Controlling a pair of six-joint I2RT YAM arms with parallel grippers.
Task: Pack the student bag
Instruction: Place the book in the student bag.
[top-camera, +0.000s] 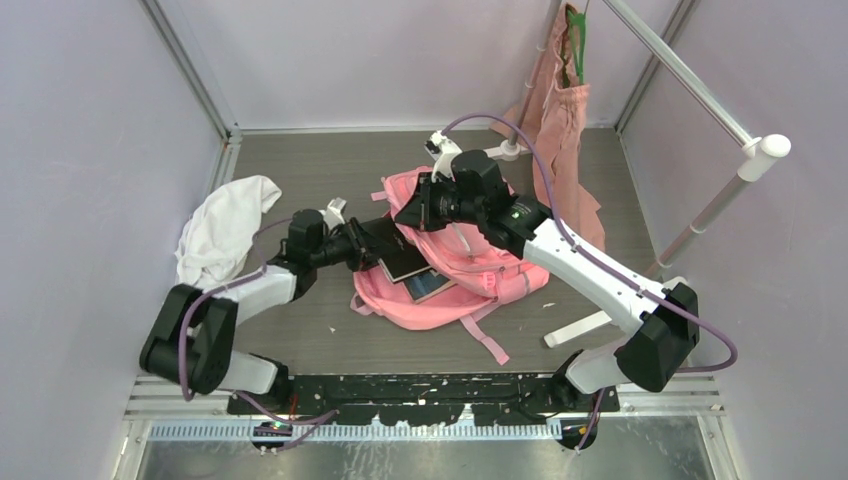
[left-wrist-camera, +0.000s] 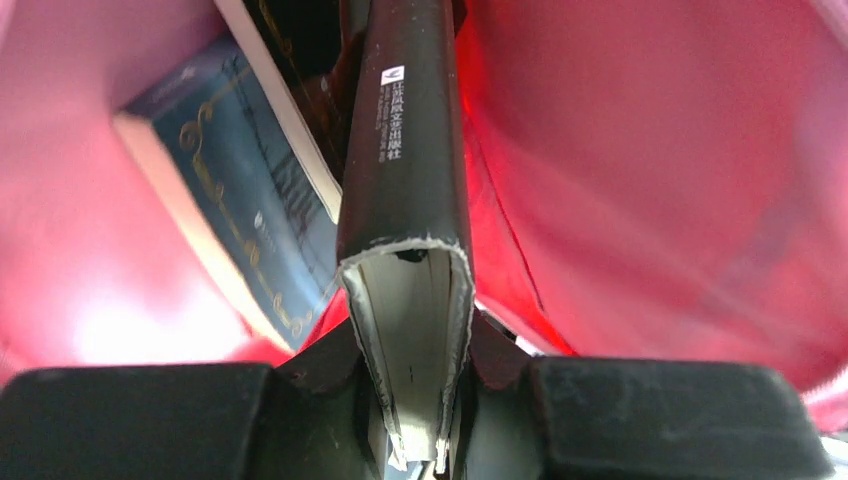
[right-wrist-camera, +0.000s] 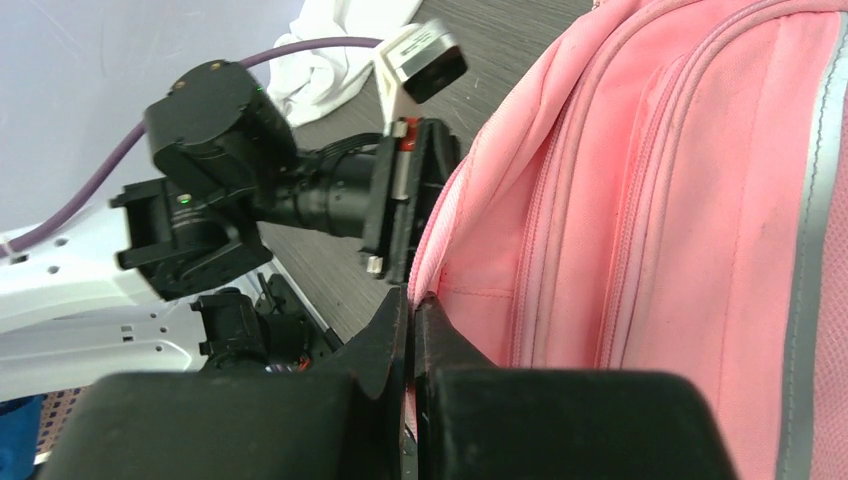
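Observation:
The pink student bag (top-camera: 478, 268) lies in the middle of the table with its mouth facing left. My left gripper (top-camera: 370, 246) is shut on a black book (top-camera: 402, 254), which is partly inside the mouth. In the left wrist view the black book (left-wrist-camera: 405, 150) stands spine-up between the jaws of the left gripper (left-wrist-camera: 420, 400), with pink lining (left-wrist-camera: 650, 150) around it. A blue book (left-wrist-camera: 240, 210) lies inside beside it, and the blue book (top-camera: 433, 287) also shows from above. My right gripper (top-camera: 410, 213) is shut on the bag's upper opening edge. The right gripper (right-wrist-camera: 412, 310) pinches pink fabric of the bag (right-wrist-camera: 650, 200).
A white cloth (top-camera: 225, 225) lies crumpled at the left. A dusty-pink tote on a green hanger (top-camera: 565, 100) hangs from a white rack (top-camera: 700, 90) at the back right; the rack's foot (top-camera: 590, 325) lies near the right arm. The left arm's wrist (right-wrist-camera: 215, 150) is close to the right gripper.

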